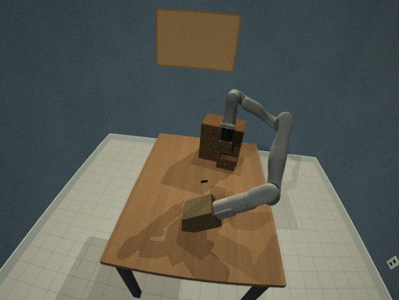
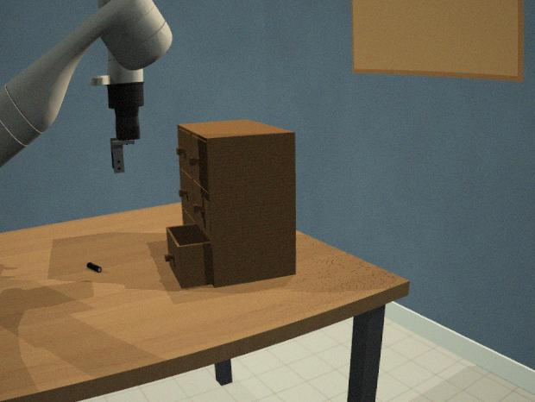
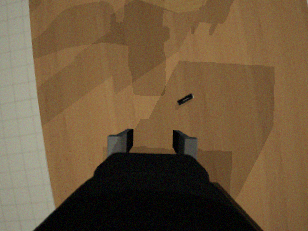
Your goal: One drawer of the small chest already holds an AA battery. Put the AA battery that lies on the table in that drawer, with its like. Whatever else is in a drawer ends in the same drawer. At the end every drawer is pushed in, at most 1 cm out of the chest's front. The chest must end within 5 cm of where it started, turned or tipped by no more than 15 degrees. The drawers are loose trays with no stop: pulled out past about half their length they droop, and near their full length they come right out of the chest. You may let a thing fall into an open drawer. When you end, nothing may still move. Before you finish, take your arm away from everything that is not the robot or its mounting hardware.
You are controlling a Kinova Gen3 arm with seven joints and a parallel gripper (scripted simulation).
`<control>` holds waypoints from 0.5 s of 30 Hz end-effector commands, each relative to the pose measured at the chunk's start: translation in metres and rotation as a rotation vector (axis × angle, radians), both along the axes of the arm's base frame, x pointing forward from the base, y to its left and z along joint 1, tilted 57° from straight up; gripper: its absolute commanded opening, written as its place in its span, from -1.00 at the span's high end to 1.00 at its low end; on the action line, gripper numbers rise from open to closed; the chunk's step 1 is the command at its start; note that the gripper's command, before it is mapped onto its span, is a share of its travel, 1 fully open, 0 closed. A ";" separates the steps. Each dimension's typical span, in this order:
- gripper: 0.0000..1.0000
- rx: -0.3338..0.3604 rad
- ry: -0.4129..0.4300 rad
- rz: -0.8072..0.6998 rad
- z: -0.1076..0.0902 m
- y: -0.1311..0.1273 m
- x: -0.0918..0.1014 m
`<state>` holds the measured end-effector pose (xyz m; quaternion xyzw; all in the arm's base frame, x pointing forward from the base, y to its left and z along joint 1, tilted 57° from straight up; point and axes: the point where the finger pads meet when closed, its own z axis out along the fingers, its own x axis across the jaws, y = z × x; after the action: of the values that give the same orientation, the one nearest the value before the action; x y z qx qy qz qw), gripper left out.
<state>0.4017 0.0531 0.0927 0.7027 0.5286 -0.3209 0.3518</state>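
Note:
The AA battery (image 1: 204, 181) (image 2: 94, 267) (image 3: 185, 99) is dark and lies on its side on the table, in front of the chest. The small wooden chest (image 1: 211, 120) (image 2: 254, 198) stands upright at the back, with two columns of three drawers. Its bottom right drawer (image 1: 225, 163) (image 2: 192, 264) is pulled partly out; its inside is dark and no contents can be made out. The other drawers look in or nearly in. My gripper (image 1: 224, 149) (image 2: 117, 167) (image 3: 152, 138) is open and empty, pointing down, high above the table and in front of the chest.
The arm's brown block-shaped base (image 1: 198, 214) stands on the table (image 1: 145, 206) (image 2: 276, 319) nearer the top camera. The arm arches along the right side in that view. A wall with a cork board (image 1: 197, 40) (image 2: 437, 36) is behind the chest.

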 end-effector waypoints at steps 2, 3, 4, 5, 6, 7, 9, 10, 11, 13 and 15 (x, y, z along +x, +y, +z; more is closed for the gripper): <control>-1.00 0.001 0.002 0.003 0.000 0.001 0.000; -1.00 0.001 0.004 0.004 0.000 0.001 0.000; -1.00 0.001 0.005 0.005 0.000 0.000 0.000; -1.00 0.001 0.007 0.007 0.000 0.000 0.000; -1.00 0.001 0.009 0.008 0.000 0.000 0.001; -1.00 0.001 0.011 0.010 0.000 0.000 0.001; -1.00 0.001 0.016 0.013 0.000 0.000 0.001; -1.00 0.001 0.019 0.015 0.000 0.000 0.001; -1.00 0.001 0.022 0.017 0.000 -0.001 0.001; -1.00 0.001 0.028 0.021 0.000 -0.001 0.002; -1.00 0.001 0.035 0.026 -0.001 -0.001 0.002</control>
<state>0.4034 0.0514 0.0924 0.6915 0.5422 -0.3279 0.3469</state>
